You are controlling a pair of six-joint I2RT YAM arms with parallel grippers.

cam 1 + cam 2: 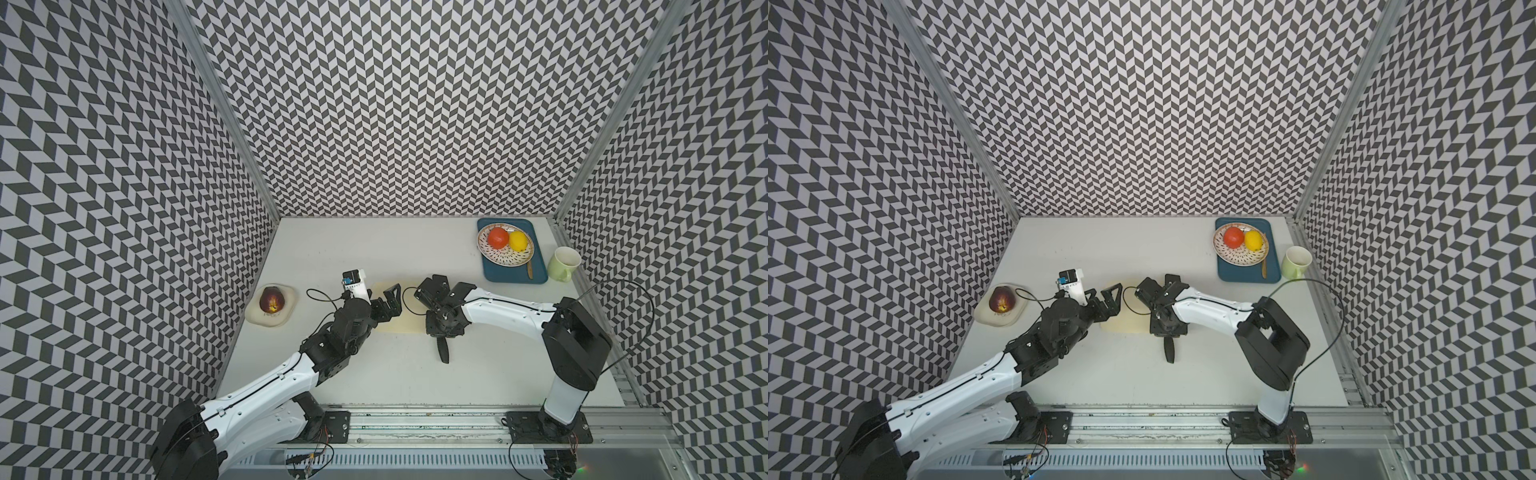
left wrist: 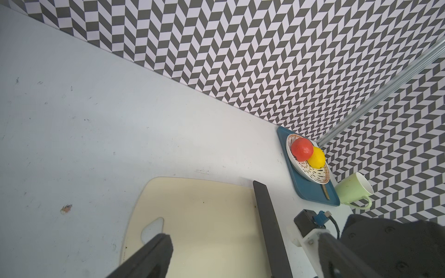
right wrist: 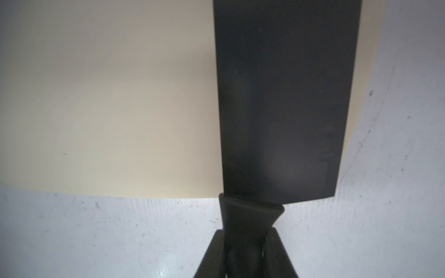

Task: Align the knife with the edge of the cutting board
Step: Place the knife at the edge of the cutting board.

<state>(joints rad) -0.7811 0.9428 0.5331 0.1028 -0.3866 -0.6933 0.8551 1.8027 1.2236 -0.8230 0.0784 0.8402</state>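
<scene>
While right tool (image 3: 245, 243) clamps knife (image 3: 284, 96), left tool (image 2: 240, 250) overhangs cutting board (image 2: 204, 216).

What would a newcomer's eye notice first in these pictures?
Black-and-white chevron walls fill every side. In the middle, the right hand is shut on the handle of a black knife, its broad blade over the cream cutting board near one edge. A red fruit and a lemon sit in a bowl on the blue tray, far right corner.
</scene>
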